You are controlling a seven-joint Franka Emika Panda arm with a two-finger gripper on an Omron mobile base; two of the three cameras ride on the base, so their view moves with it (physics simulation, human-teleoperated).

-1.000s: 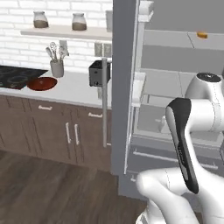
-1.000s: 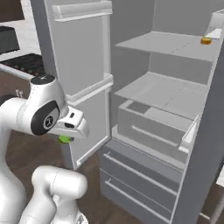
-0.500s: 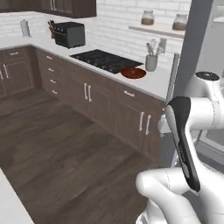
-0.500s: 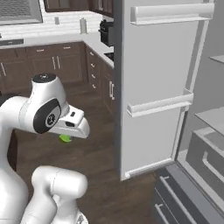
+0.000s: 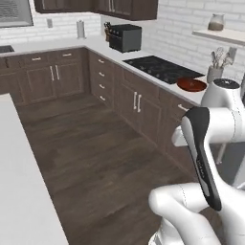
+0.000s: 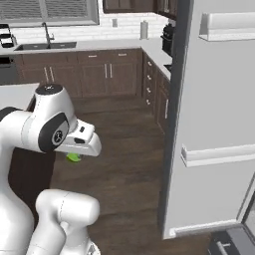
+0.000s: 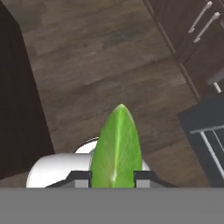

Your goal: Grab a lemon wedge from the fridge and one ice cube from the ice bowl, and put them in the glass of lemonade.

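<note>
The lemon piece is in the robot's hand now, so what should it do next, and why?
Probably keep the jaws shut and carry it on toward the counter. The lemon wedge sits pinched between the fingertips above bare wood floor, and the ice bowl waits beside the cooktop. I can't spot the glass yet.

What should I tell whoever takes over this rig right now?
Hand: shut on the lemon wedge, held over the wood floor; the wedge also shows green under the hand in the right base view.
Fridge: its door stands open at the right of the right base view.
Ice bowl: on the counter by the cooktop.
Done: wedge picked from the fridge.
Left: drop the wedge in the glass of lemonade, then fetch one ice cube from the bowl and add it.
</note>
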